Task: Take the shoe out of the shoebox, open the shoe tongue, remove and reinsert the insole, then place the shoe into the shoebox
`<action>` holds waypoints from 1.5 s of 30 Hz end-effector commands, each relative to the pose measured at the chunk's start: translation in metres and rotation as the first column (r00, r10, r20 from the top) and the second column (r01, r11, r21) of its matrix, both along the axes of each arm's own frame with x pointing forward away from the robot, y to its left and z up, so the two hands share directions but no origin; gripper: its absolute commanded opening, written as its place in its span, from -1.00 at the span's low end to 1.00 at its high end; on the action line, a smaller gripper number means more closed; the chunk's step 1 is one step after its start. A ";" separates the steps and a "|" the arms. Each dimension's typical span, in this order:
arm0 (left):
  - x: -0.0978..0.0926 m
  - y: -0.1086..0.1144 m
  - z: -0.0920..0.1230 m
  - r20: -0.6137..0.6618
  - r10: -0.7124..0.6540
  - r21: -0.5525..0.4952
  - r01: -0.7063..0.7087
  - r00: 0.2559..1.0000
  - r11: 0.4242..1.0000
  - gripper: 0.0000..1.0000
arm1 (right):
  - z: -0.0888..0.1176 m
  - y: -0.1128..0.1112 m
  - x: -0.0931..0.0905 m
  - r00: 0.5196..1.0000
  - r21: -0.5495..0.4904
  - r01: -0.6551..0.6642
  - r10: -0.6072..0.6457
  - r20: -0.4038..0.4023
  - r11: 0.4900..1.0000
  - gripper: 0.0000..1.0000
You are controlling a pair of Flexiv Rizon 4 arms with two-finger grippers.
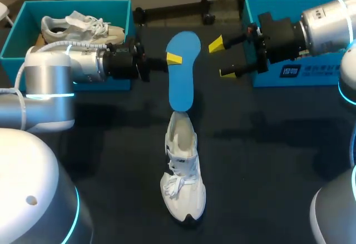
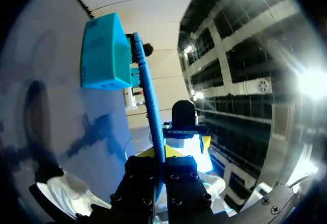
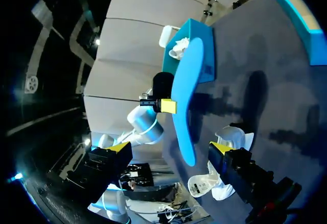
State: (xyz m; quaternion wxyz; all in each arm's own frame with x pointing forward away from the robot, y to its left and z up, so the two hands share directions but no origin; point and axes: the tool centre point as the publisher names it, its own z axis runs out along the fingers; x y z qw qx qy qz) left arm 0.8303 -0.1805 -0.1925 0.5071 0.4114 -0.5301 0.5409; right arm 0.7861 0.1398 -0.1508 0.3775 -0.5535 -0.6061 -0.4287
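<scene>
1. The blue insole (image 1: 182,69) is out of the white shoe (image 1: 182,169) on the table, held at the shoe's 12 o'clock with one end at its heel.
2. The left gripper (image 1: 173,59) pinches the insole's edge from 9 o'clock — the right gripper (image 1: 221,59) hangs spread at 3 o'clock.
3. Removal looks done; reinsertion and the return to the shoebox (image 1: 251,5) remain.

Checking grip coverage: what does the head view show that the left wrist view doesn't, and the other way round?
Head view only: the left teal cardboard shoebox holding a second white sneaker, and the blue foam insole in its whole flat outline. Left wrist view only: that insole edge-on, pinched between the fingers of the left gripper. Both: the insole held off the dark table, the white lace-up sneaker lying on it (only part shows in the wrist view), and the right teal shoebox.
</scene>
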 end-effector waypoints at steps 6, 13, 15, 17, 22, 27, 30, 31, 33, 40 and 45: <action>-0.010 0.010 0.009 0.362 0.077 -0.071 -0.055 0.929 0.996 -1.00 | -0.004 0.001 0.004 1.000 0.047 -0.005 0.005 -0.001 0.999 1.00; -0.019 0.011 0.016 0.691 0.131 -0.103 -0.082 0.711 0.991 -1.00 | -0.004 0.001 0.004 1.000 0.054 -0.004 0.004 0.000 0.999 1.00; -0.018 0.010 0.016 0.770 0.149 -0.110 -0.102 0.621 0.989 -1.00 | -0.004 0.001 0.004 1.000 0.054 -0.004 0.004 0.000 0.999 1.00; -0.017 0.010 0.016 0.832 0.138 -0.102 -0.097 0.537 0.990 -1.00 | -0.004 0.001 0.004 1.000 0.054 -0.004 0.004 0.000 0.999 1.00; -0.015 0.013 0.023 0.900 0.122 -0.100 -0.075 0.419 0.992 -1.00 | -0.004 0.001 0.004 1.000 0.054 -0.004 0.004 0.000 0.999 1.00; -0.013 0.016 0.027 0.954 0.115 -0.099 -0.071 0.279 0.993 -1.00 | -0.004 0.001 0.004 1.000 0.054 -0.004 0.004 0.000 0.999 1.00; -0.012 0.017 0.027 0.970 0.092 -0.079 -0.066 0.226 0.995 -1.00 | -0.004 0.001 0.004 1.000 0.054 -0.004 0.004 0.000 0.999 1.00; -0.013 0.017 0.026 0.978 0.081 -0.069 -0.067 0.191 0.995 -1.00 | -0.004 0.001 0.004 1.000 0.054 -0.004 0.004 0.000 0.999 1.00; -0.013 0.017 0.024 0.987 0.062 -0.053 -0.067 0.150 0.996 -1.00 | -0.004 0.001 0.004 1.000 0.054 -0.004 0.004 0.000 0.999 1.00; -0.013 0.016 0.015 0.991 0.074 -0.082 -0.068 -0.113 0.994 -1.00 | -0.004 0.001 0.004 1.000 0.054 -0.004 0.004 0.000 0.999 1.00; -0.007 0.017 0.005 0.944 0.150 -0.170 -0.045 -0.294 0.984 -1.00 | -0.004 0.001 0.004 1.000 0.054 -0.004 0.004 0.000 0.999 1.00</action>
